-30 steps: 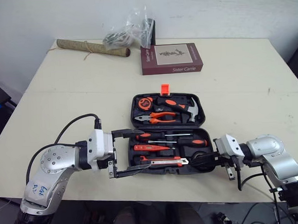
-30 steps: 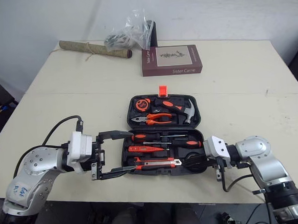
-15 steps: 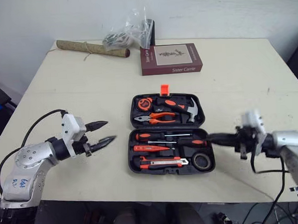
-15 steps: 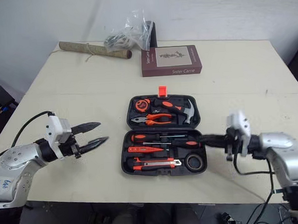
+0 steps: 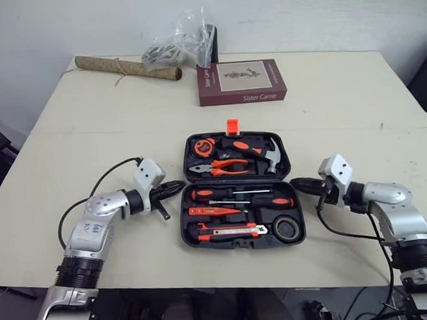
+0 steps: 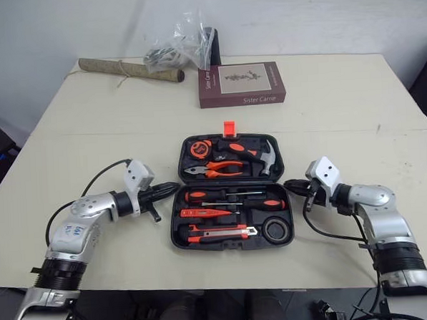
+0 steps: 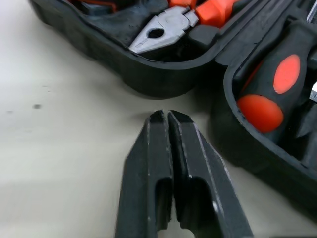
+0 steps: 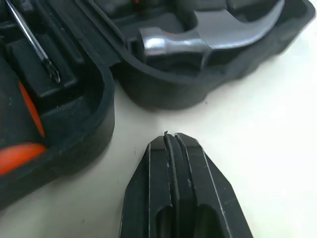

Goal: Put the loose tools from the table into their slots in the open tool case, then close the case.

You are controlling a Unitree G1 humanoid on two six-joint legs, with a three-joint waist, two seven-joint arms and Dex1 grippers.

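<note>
Tool case [image 5: 184,233] is lying open mid-worktop [image 5: 340,110], with hammer [image 5: 267,153], pliers [image 5: 224,166] and tape roll [image 5: 289,230] sitting in their slots. Stowing is looking done and closing is coming up. Left claw [image 5: 179,187] and right claw [image 5: 297,183] are flanking the case's hinge line, both pinched together and holding nothing. Next move is calling for hooking under one half and folding it over.

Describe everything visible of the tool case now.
The tool case is black plastic, open flat on the table, orange latch at its far edge. Hammer, pliers and tape measure fill the far half; screwdrivers, knife and tape roll the near half. Shut left gripper and right gripper point at its sides, not touching.
</note>
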